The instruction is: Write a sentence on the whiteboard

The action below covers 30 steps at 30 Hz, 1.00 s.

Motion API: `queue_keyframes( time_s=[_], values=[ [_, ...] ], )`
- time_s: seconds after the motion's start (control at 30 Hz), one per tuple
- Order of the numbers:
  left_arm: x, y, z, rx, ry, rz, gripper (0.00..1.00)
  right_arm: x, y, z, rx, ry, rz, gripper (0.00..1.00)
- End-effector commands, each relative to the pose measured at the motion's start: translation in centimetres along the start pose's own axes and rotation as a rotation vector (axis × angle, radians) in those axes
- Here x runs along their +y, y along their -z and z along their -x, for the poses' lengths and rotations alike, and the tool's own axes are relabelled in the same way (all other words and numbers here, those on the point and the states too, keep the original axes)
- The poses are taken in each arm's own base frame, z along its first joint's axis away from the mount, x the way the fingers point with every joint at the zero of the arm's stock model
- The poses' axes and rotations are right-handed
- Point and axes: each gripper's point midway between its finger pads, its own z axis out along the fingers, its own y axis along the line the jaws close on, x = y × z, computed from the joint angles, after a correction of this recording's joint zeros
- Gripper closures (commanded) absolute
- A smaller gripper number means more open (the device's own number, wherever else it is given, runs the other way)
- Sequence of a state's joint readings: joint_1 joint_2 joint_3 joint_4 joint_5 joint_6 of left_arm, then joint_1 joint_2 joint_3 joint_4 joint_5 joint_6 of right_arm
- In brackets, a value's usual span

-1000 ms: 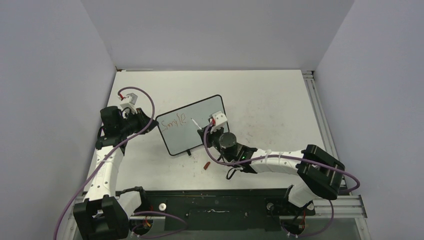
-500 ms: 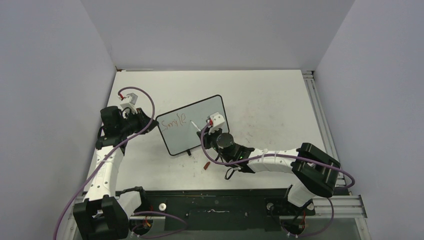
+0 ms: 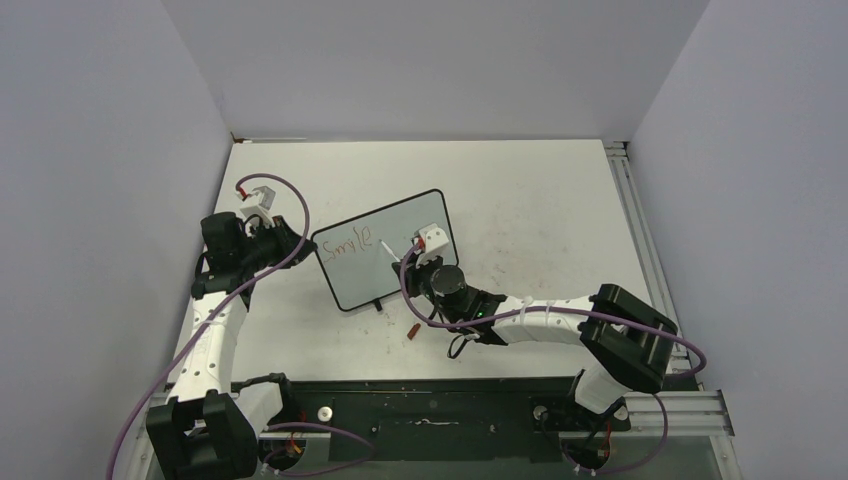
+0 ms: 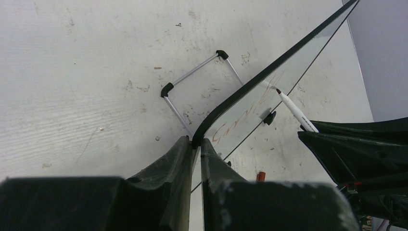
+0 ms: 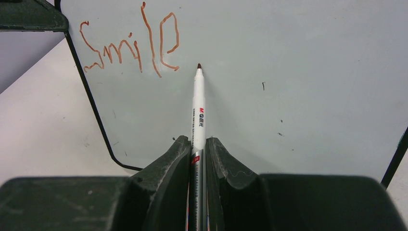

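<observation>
The whiteboard (image 3: 362,277) stands tilted at the table's middle left. My left gripper (image 3: 300,246) is shut on its left frame corner (image 4: 198,139). Red lettering reading "Smile" (image 5: 130,45) sits at the board's upper left and also shows in the top view (image 3: 347,245). My right gripper (image 5: 198,144) is shut on a slim white marker (image 5: 198,110). The marker's red tip (image 5: 198,66) is at the board's surface just right of and below the "e". I cannot tell if it touches. From the left wrist the marker (image 4: 295,109) points at the board (image 4: 250,103).
The marker's red cap (image 3: 412,331) lies on the table in front of the board, also seen from the left wrist (image 4: 260,176). The board's wire stand (image 4: 202,67) rests on the table behind it. A metal rail (image 3: 632,210) runs along the table's right edge.
My right gripper and the marker have shifted slightly left and nearer along the board. The lettering looks the same. The left arm and the board have not moved.
</observation>
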<state>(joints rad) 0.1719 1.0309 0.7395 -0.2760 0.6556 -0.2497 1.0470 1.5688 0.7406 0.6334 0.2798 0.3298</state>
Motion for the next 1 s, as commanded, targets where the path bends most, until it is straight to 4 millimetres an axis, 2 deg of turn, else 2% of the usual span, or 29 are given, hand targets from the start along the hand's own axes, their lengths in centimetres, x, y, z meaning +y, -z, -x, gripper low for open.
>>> queue_keyframes(
  time_s=[0.0,0.43,0.97],
  values=[
    [-0.6,0.2,0.3,0.002,-0.018,-0.013,0.92,-0.1,-0.6,1.4,-0.037,-0.035,-0.027,0.95],
    [-0.7,0.2,0.3,0.001,-0.018,-0.015,0.92,-1.0,0.1,0.4,-0.021,-0.049,-0.055,0.95],
    [-0.8,0.1,0.2,0.003,-0.021,-0.019,0.92,-0.3,0.5,-0.2,-0.012,-0.041,-0.049,0.95]
  ],
)
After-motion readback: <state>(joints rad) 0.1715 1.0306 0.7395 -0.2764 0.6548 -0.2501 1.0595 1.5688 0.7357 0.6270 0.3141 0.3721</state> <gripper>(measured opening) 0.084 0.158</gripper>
